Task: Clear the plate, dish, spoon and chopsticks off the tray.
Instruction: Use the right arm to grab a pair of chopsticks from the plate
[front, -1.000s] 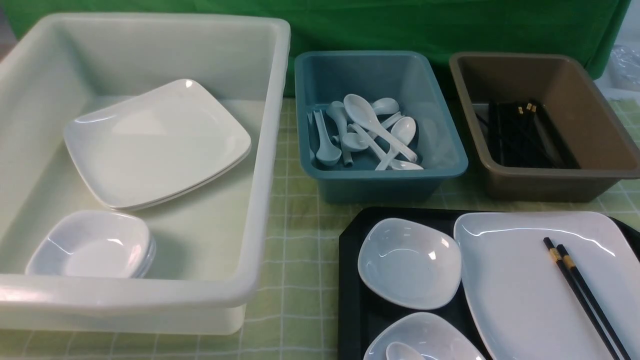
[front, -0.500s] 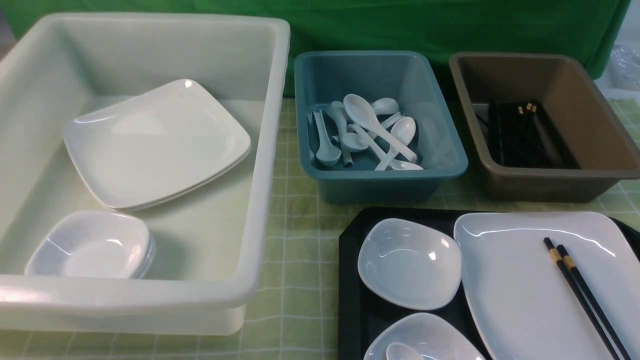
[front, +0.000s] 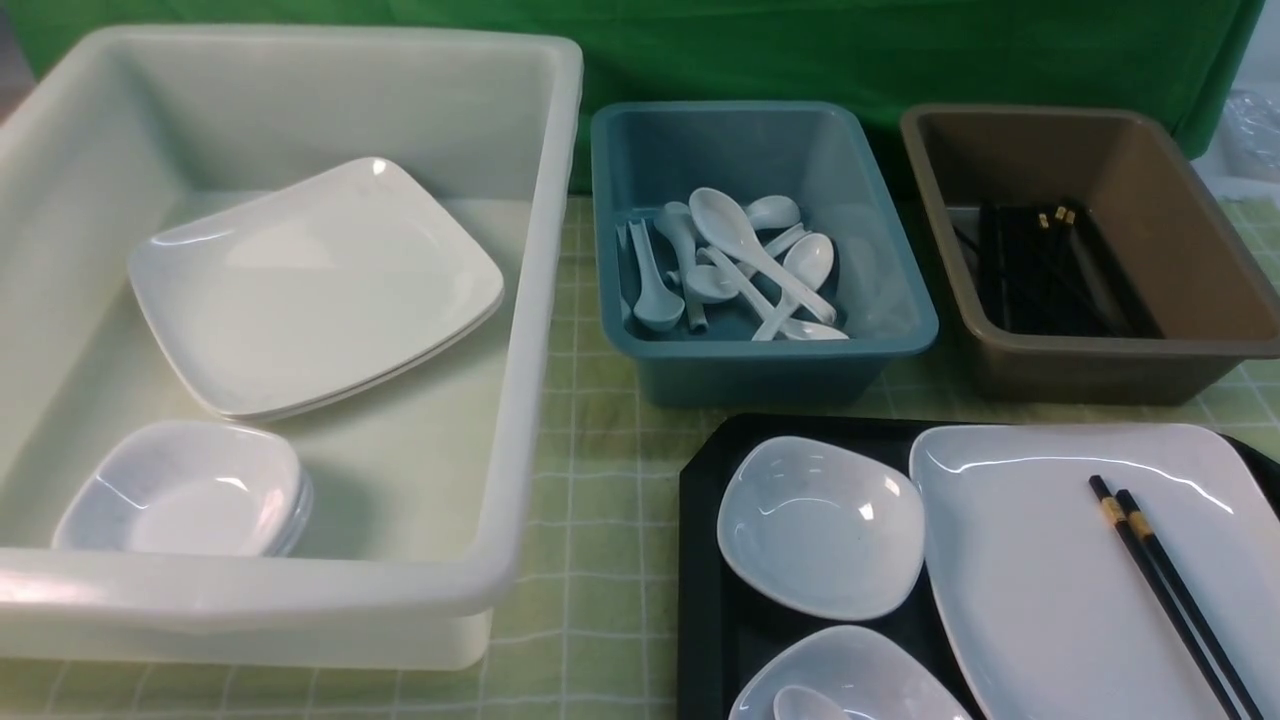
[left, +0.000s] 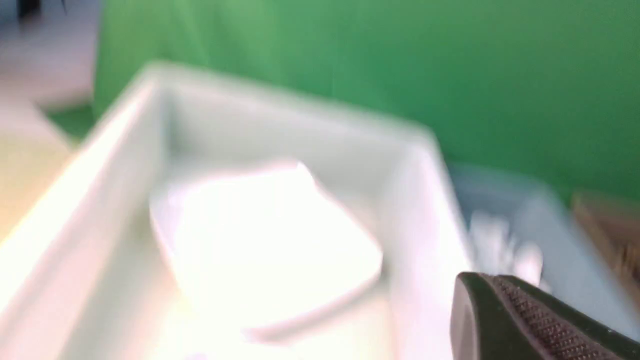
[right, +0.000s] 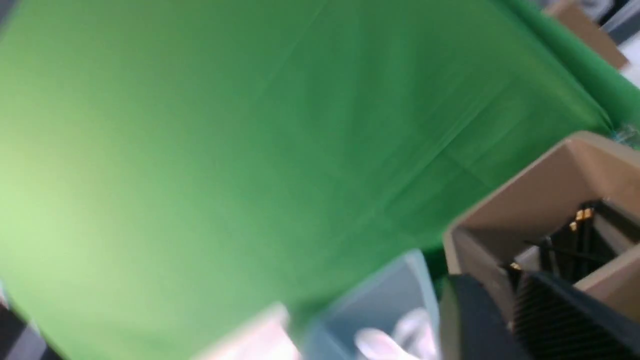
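Observation:
The black tray (front: 705, 560) lies at the front right. On it is the large white plate (front: 1030, 560) with the black chopsticks (front: 1165, 590) lying across it. Beside the plate sit two small white dishes, one farther back (front: 815, 525) and one at the front edge (front: 870, 670). The white spoon (front: 800, 703) lies in the front dish, cut off by the frame. Neither gripper shows in the front view. A dark left finger (left: 525, 320) and dark right fingers (right: 470, 320) show in the blurred wrist views, and neither touches anything.
A big white tub (front: 545, 300) at the left holds stacked plates and small bowls. A teal tub (front: 760, 375) in the middle holds several spoons. A brown tub (front: 1090, 375) at the right holds black chopsticks. A green checked cloth covers the table, with a green backdrop behind.

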